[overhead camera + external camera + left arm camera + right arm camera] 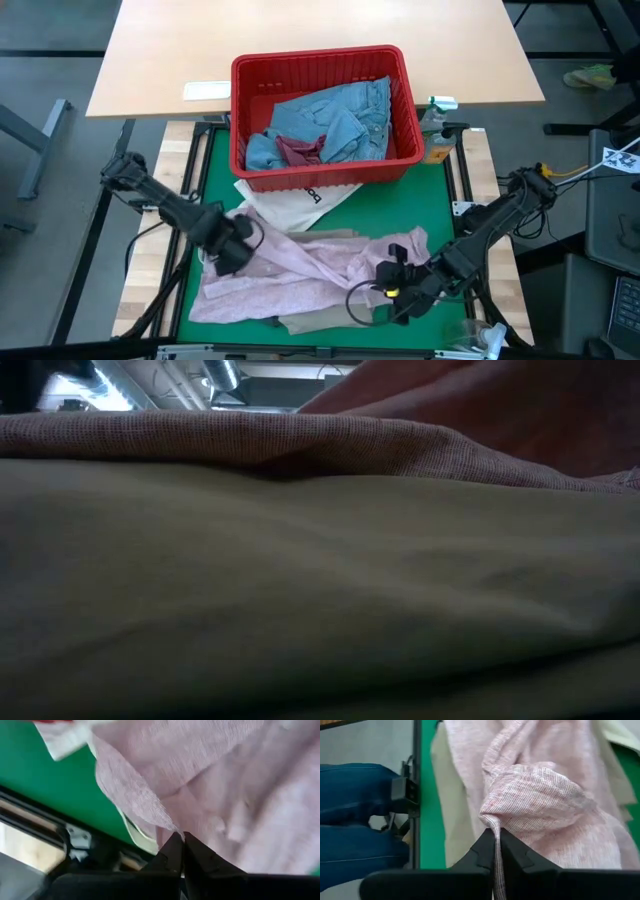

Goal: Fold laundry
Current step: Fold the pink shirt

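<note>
Pinching the mottled pink top (300, 270) with both end effectors on the green bench (400, 200).
I had the left end effector (182, 851) clamped on its left edge and the right end effector (497, 845) pressed together on a raised fold, beige trousers (452, 820) underneath.

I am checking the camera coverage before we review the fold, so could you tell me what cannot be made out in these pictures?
- Low view: the table and both arms are hidden; beige trousers fill the lens.
- High view: most of the beige trousers lie under the pink top.
- High view: the white tote bag lettering is cut off by the red basket.
- Basket bottom: hidden under jeans.
</note>
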